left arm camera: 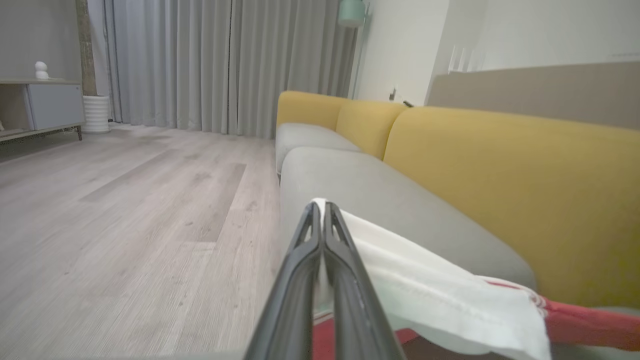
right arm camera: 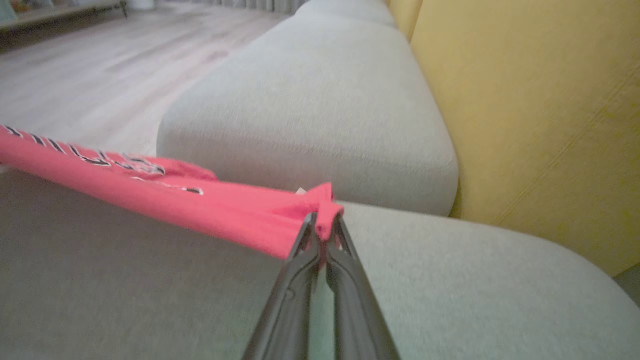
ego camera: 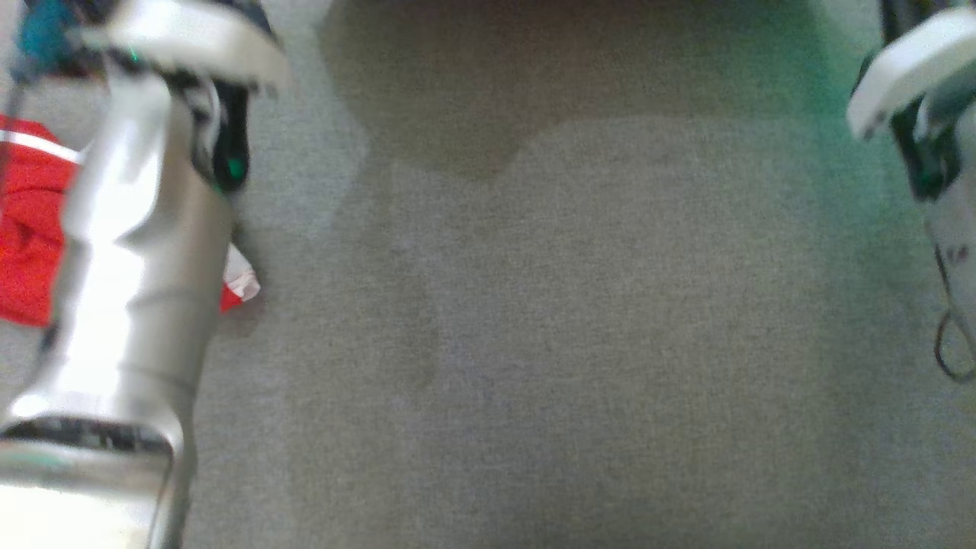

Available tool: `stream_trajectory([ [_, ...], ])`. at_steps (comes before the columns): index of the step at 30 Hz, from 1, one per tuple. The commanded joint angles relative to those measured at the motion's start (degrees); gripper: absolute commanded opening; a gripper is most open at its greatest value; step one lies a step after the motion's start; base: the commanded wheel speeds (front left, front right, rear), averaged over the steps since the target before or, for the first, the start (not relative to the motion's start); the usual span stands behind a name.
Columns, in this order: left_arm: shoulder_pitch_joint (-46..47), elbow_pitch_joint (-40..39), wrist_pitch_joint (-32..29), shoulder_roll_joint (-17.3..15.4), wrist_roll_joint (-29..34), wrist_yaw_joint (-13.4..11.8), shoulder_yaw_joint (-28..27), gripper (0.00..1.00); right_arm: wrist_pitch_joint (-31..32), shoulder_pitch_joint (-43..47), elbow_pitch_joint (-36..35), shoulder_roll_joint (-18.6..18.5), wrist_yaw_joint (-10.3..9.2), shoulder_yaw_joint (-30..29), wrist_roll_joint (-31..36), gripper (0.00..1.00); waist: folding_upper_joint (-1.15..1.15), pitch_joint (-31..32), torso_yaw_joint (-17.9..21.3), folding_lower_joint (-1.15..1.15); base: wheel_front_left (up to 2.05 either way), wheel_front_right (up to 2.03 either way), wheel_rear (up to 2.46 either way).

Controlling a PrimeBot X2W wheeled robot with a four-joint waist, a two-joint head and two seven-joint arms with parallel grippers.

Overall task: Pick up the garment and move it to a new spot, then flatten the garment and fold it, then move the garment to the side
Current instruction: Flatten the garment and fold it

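My left gripper [left arm camera: 322, 216] is clamped on the white edge of the garment [left arm camera: 440, 295], its fingers pressed together with cloth between them. My right gripper [right arm camera: 323, 229] pinches a red fold of the same garment, which stretches away in a taut band over the grey sofa seat [right arm camera: 310, 115]. From my head, red cloth shows at the left, partly behind my left forearm [ego camera: 130, 267]. The yellow backrest [left arm camera: 500, 175] rises beside the seat.

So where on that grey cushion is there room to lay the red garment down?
The grey cushion is bare across its middle, between the left forearm and the right arm. The left edge is crowded: another red garment lies by that forearm. The left gripper and right gripper pinch the one to lay down.
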State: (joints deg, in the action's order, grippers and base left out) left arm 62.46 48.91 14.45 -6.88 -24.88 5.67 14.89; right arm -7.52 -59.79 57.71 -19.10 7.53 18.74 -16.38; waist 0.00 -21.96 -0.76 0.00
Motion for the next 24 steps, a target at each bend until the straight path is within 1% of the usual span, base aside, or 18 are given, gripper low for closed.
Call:
stream_trajectory([
  [1, 0.1, -2.1, 0.5, -3.1, 0.5, 0.3, -0.5, 0.0, 1.1, 1.2, -1.2, -1.7, -0.04, 2.3, -1.5, 0.0, 0.0, 1.8, -0.9, 0.0, 0.0, 0.0, 0.0],
  [3, -4.0, -1.7, -0.4, -3.9, 1.0, 0.9, 1.5, 0.0, 3.4, 4.1, -1.8, -3.5, -0.04, 6.9, -4.2, 0.0, 0.0, 3.3, -1.3, 0.0, 0.0, 0.0, 0.0],
  [7, -10.7, -3.1, -5.3, -6.0, 1.2, 1.6, 6.6, 0.0, 6.4, 8.5, -4.8, -8.2, -0.04, 14.1, -10.6, 0.0, 0.0, 5.9, -2.1, 0.0, 0.0, 0.0, 0.0],
  [9, -13.7, -5.3, -8.7, -7.2, -0.2, 1.8, 9.3, 0.0, 7.3, 10.2, -6.3, -10.3, -0.04, 16.8, -13.2, 0.0, 0.0, 7.1, -2.5, 0.0, 0.0, 0.0, 0.0],
  [10, -13.7, -5.3, -8.7, -7.2, -0.2, 1.8, 9.3, 0.0, 7.3, 10.2, -6.3, -10.3, -0.04, 16.8, -13.2, 0.0, 0.0, 7.1, -2.5, 0.0, 0.0, 0.0, 0.0],
  [12, -16.5, -9.6, -11.4, -8.8, -2.8, 1.8, 12.3, 0.0, 8.0, 11.7, -7.8, -12.1, -0.04, 19.2, -15.5, 0.0, 0.0, 8.2, -2.8, 0.0, 0.0, 0.0, 0.0],
  [16, -21.4, -19.7, -17.3, -13.5, -9.0, 1.8, 17.3, 0.0, 9.1, 14.7, -10.2, -15.2, -0.04, 23.0, -19.7, 0.0, 0.0, 10.5, -3.8, 0.0, 0.0, 0.0, 0.0],
  [17, -23.7, -24.7, -21.2, -16.5, -11.7, 1.8, 19.7, 0.0, 9.7, 16.0, -11.2, -16.5, -0.04, 24.8, -21.4, 0.0, 0.0, 11.6, -4.1, 0.0, 0.0, 0.0, 0.0],
  [18, -23.7, -24.7, -21.2, -16.5, -11.7, 1.8, 19.7, 0.0, 9.7, 16.0, -11.2, -16.5, -0.04, 24.8, -21.4, 0.0, 0.0, 11.6, -4.1, 0.0, 0.0, 0.0, 0.0],
  [19, -24.8, -26.9, -23.0, -17.9, -13.3, 1.8, 20.5, 0.0, 9.9, 16.6, -11.7, -17.0, -0.04, 25.6, -22.2, 0.0, 0.0, 12.2, -4.1, 0.0, 0.0, 0.0, 0.0],
  [20, -27.1, -31.1, -26.7, -20.9, -15.8, 1.8, 22.0, 0.0, 10.6, 17.8, -12.6, -17.8, -0.04, 27.0, -23.9, 0.0, 0.0, 13.4, -4.2, 0.0, 0.0, 0.0, 0.0],
  [24, -31.2, -38.8, -33.0, -25.5, -20.3, 1.8, 24.0, 0.0, 12.7, 20.1, -14.7, -19.7, -0.04, 29.5, -27.8, 0.0, 0.0, 15.6, -4.2, 0.0, 0.0, 0.0, 0.0],
])
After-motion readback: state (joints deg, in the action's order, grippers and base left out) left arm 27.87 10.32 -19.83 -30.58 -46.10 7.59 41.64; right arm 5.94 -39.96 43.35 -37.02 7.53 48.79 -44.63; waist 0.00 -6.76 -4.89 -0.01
